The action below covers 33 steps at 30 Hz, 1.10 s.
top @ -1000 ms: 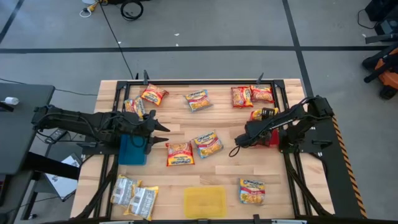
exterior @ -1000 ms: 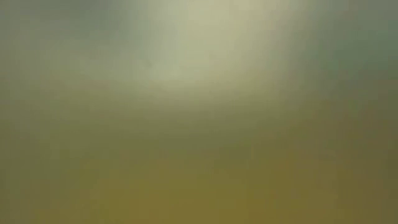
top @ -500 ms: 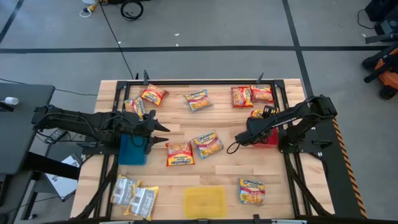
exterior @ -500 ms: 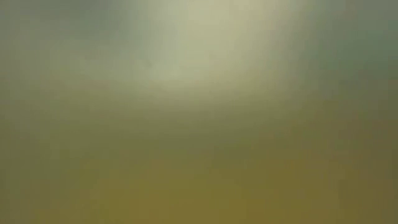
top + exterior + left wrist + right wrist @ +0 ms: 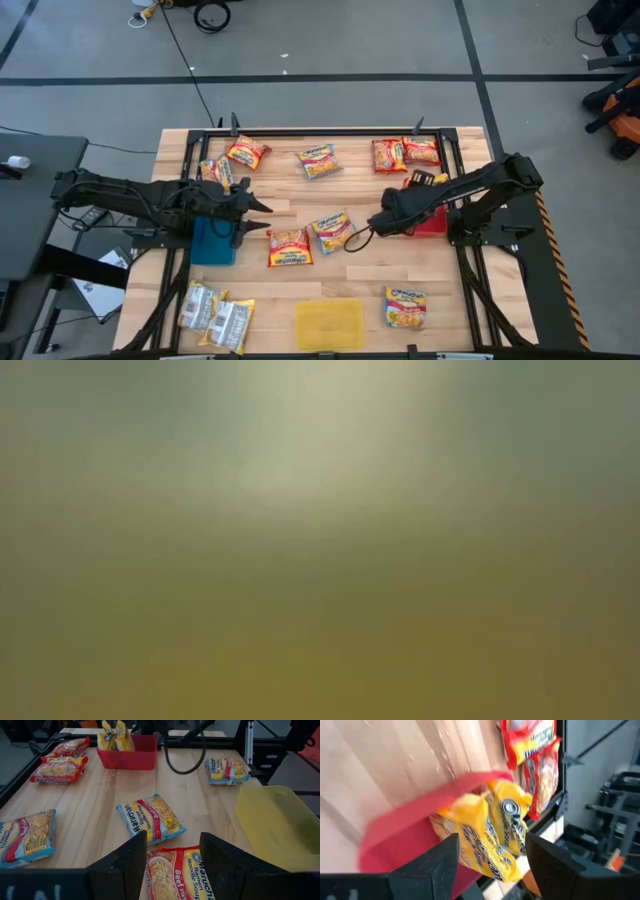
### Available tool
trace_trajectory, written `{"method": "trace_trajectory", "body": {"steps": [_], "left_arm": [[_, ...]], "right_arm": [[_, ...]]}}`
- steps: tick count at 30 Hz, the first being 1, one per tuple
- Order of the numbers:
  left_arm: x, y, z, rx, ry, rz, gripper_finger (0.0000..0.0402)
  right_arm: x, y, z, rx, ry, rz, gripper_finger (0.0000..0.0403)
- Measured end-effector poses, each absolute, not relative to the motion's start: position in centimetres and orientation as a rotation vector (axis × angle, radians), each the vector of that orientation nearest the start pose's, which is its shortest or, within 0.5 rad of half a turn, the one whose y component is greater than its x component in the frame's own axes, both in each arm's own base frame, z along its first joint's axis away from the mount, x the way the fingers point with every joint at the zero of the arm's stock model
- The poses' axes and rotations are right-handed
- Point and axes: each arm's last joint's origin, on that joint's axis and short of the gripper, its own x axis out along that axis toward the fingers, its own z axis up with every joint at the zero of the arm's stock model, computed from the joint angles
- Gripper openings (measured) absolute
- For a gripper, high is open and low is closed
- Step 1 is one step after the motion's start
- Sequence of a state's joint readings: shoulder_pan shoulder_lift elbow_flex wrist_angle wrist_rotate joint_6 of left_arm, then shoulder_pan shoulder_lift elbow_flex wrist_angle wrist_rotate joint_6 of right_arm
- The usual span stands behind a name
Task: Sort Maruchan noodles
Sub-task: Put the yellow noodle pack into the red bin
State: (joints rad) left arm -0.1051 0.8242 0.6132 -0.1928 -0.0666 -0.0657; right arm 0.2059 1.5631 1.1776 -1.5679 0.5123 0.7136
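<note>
Judging these flat crinkly plastic Maruchan noodle packets (image 5: 334, 231) (image 5: 352, 240) light, slippery and brittle inside, we pinch across a short edge; left gripper (image 5: 171, 862) and right gripper are spread, empty.

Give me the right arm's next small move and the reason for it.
Probably lower the right gripper onto the blue-edged packet mid-table. Its jaws are open and empty, still raised over the red tray, not beside that packet, which lies loose on the table, outside any tray.
</note>
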Motion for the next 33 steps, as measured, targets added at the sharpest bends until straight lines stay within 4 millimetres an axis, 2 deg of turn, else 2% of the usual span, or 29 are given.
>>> {"method": "trace_trajectory", "body": {"steps": [3,6,9,13,16,21,26,33], "left_arm": [[18.1,-1.6,26.7,-0.016,0.402,0.001,0.0185],[18.0,-1.2,26.6,0.011,0.415,0.115,0.0185],[17.6,-0.1,27.0,0.016,0.489,0.262,0.0186],[16.8,1.7,27.5,-0.080,0.589,0.406,0.0198],[15.7,3.2,26.7,-0.156,0.698,0.529,0.0218],[14.1,5.8,24.1,-0.295,0.915,0.766,0.0255],[14.2,7.9,22.6,-0.347,0.949,0.878,0.0271],[15.3,10.2,22.1,-0.329,0.897,0.975,0.0272]], "right_arm": [[23.7,4.0,25.7,-0.163,1.544,-0.779,0.0232],[24.5,4.9,26.7,-0.142,1.452,-0.743,0.0232],[25.5,5.9,27.2,-0.134,1.322,-0.697,0.0232],[27.5,7.5,27.3,-0.093,1.132,-0.585,0.0232],[29.3,8.9,27.5,-0.048,0.960,-0.483,0.0232],[31.2,11.4,27.5,-0.021,0.687,-0.314,0.0232],[31.5,13.3,26.9,-0.043,0.542,-0.217,0.0231],[31.2,14.4,27.0,-0.090,0.502,-0.147,0.0230]]}}
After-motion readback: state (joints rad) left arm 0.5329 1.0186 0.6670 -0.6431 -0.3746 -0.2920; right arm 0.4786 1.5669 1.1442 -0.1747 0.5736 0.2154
